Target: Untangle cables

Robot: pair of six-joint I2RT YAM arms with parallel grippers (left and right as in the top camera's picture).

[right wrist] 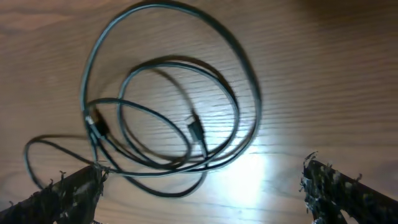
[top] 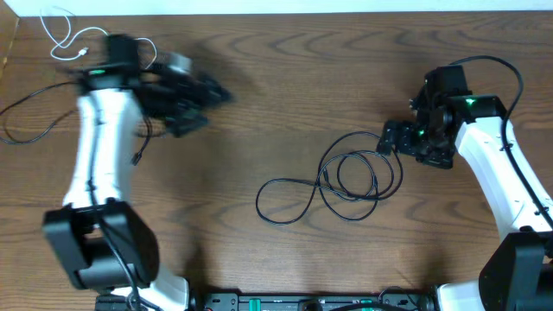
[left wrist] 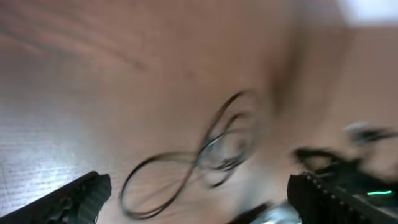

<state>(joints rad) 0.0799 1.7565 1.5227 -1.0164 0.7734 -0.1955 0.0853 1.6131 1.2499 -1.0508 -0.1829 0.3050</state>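
Wood table (top: 259, 104), nothing gripped.
I see left gripper (left wrist: 199, 186) and right gripper (right wrist: 202, 175) spread, empty; coiled black cable (top: 346, 181) centre, white cable (top: 80, 52) and second black cable (top: 26, 98) far left.

Robotics lab, prob.: L arm (top: 97, 147), R arm (top: 503, 177) at wood-grain table (top: 259, 104).

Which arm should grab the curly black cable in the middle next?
Probably the right. The open right gripper hangs at the edge of the coiled black cable, and the loops fill its wrist view. The left gripper, open too, is farther off, up near the white cable.
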